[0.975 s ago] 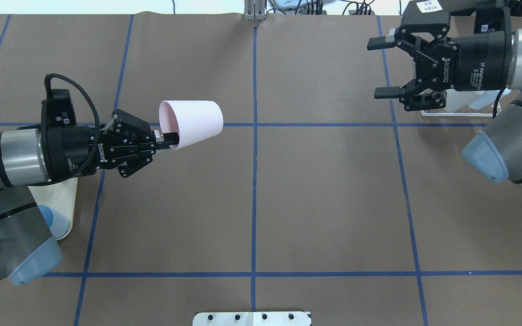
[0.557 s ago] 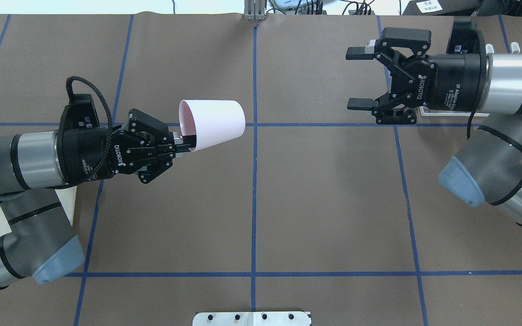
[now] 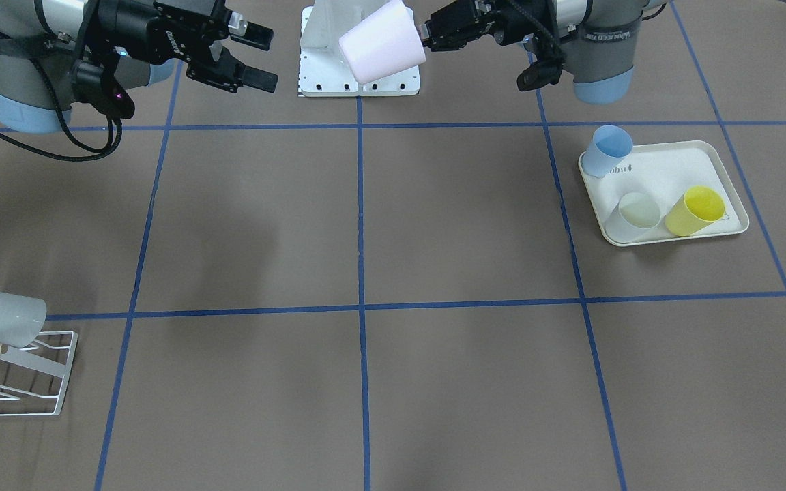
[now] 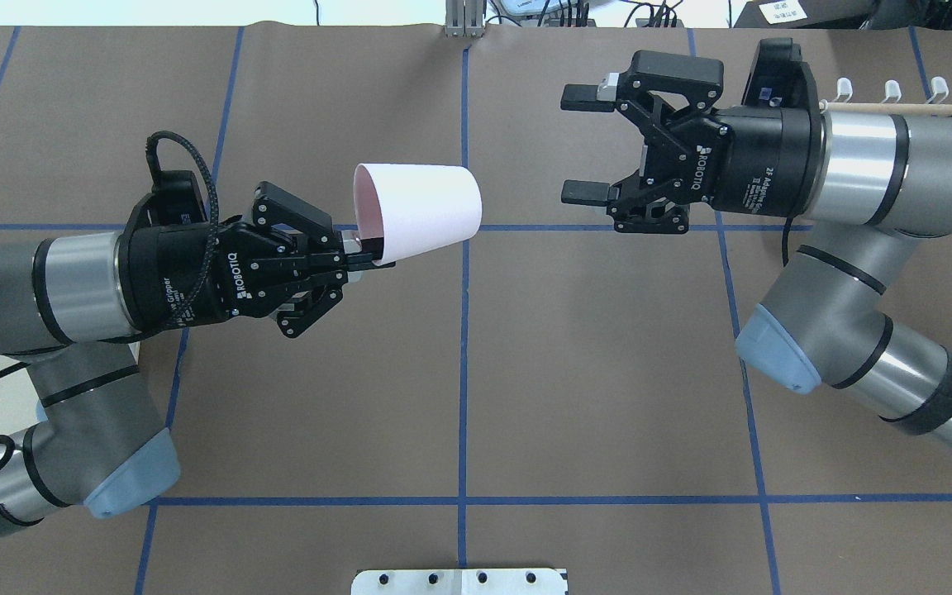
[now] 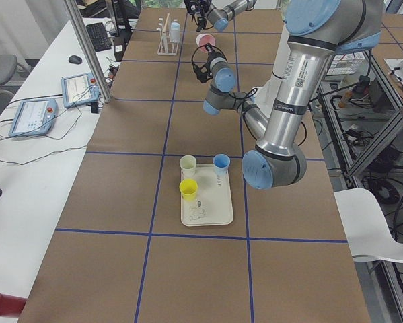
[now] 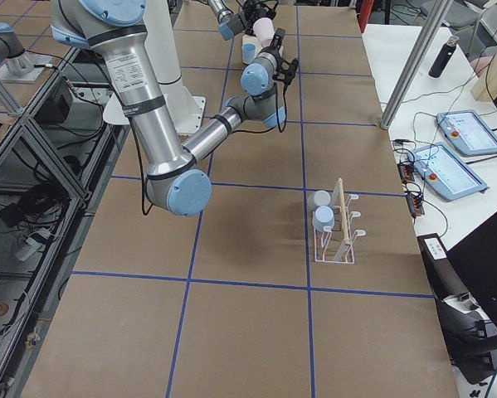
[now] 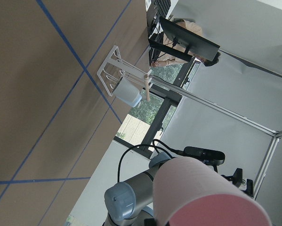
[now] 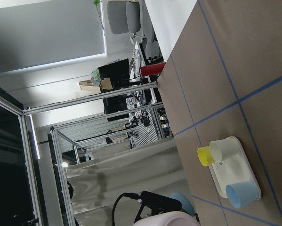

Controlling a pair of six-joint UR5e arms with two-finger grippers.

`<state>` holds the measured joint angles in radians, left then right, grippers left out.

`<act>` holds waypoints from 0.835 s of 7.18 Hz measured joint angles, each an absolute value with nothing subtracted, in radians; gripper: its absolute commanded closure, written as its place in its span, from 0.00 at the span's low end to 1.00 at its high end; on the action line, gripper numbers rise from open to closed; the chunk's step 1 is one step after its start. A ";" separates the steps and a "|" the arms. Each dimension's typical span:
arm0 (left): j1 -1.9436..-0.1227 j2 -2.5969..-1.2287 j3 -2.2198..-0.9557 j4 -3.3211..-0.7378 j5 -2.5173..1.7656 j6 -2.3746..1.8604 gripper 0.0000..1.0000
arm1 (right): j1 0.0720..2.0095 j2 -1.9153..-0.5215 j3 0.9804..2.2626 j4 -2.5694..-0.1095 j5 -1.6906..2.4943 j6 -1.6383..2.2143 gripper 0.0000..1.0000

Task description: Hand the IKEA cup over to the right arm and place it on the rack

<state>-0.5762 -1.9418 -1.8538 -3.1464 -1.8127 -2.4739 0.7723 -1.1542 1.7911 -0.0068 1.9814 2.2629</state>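
Pink cup: held sideways, rim pinched by left gripper, inner finger hidden. Right gripper: spread wide, empty. Rack: cropped at the front-facing view's edge.

Pale pink IKEA cup tipped sideways above desk, rim pinched by left gripper; white wire rack upright at far right.

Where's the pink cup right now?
In the overhead view the pale pink plastic cup is held in the air by the middle blue tape line, pinched by the left end effector, with the open right end effector facing it.
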 measured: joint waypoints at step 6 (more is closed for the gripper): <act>-0.528 -1.985 -1.854 -3.201 -1.726 -2.575 1.00 | 0.677 -1.142 1.786 0.088 1.873 2.222 0.03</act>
<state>-0.5281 -1.9852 -1.8538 -3.2010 -1.7263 -2.5750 0.6767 -1.1424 1.7858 0.0880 1.8730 2.2223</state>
